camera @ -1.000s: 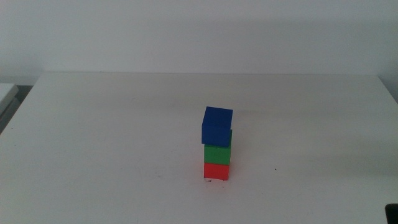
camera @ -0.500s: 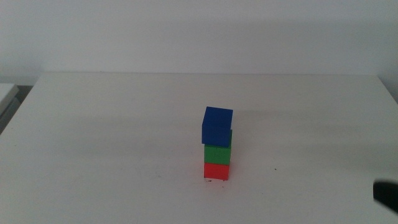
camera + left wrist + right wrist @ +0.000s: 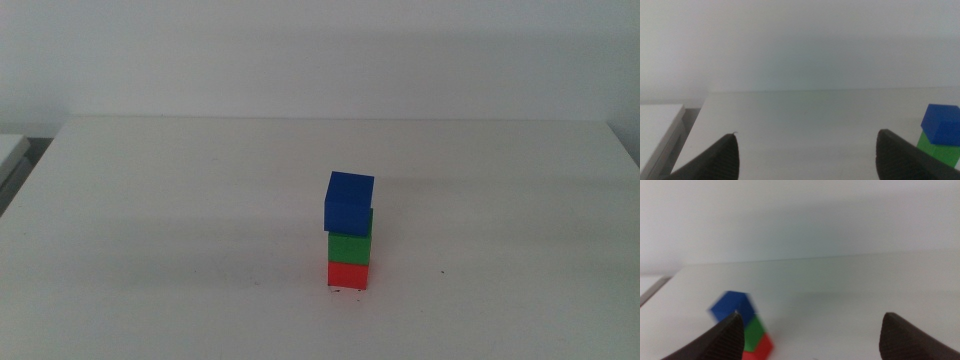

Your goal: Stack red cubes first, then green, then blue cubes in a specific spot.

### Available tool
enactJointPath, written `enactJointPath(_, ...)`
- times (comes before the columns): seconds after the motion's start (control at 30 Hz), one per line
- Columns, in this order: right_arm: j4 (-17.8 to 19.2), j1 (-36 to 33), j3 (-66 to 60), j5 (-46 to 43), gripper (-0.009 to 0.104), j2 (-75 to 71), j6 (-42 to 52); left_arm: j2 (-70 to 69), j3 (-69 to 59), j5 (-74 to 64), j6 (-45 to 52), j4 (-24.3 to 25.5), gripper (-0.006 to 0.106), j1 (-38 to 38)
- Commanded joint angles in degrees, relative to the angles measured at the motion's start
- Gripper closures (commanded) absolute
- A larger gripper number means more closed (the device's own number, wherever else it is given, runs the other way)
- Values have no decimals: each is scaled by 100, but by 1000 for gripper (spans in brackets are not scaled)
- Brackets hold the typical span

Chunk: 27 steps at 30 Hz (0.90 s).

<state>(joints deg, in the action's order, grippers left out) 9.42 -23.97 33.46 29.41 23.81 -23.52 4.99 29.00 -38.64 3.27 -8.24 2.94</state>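
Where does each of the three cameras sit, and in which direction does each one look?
Middle view: above the front of the table, looking forward and down at the blue cube, green cube and red cube; no arm shows.
Left wrist view: on the left arm, low, facing across the table; left gripper open.
Right wrist view: on the right arm, likewise; right gripper open.
All three views share the stack.

red cube [image 3: 760, 347] and green cube [image 3: 935, 152] partly behind pincer jaws, blue cube [image 3: 731, 306] motion-blurred
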Motion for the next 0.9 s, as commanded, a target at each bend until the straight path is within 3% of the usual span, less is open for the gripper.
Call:
enactJointPath(0.0, -228, 498, -336, -100, 2, -266, 28, -29, -14, 75, -5, -22, 7, -13)
enactJointPath(0.2, -211, 1406, -1280, -326, 2, -994, 28, -29, -14, 75, -5, -22, 7, -13)
enactJointPath(0.37, -211, 1619, -1551, -524, 2, -1549, 28, -29, -14, 75, -5, -22, 7, -13)
enactJointPath(0.47, 209, 1634, -1580, -390, 2, -1781, 262, -29, -14, 75, -5, -22, 7, -13)
enactJointPath(0.53, 358, 1715, -1590, -365, 2, -1921, 943, -29, -14, 75, -5, -22, 7, -13)
enactJointPath(0.63, -142, 1918, -1808, -585, 2, -2067, 2240, -29, -14, 75, -5, -22, 7, -13)
enactJointPath(0.8, -1726, 2449, -2439, -1540, 2, -2314, 3718, -29, -14, 75, -5, -22, 7, -13)
enactJointPath(0.87, -1850, 2603, -2573, -1619, 2, -2381, 3722, -29, -14, 75, -5, -22, 7, -13)
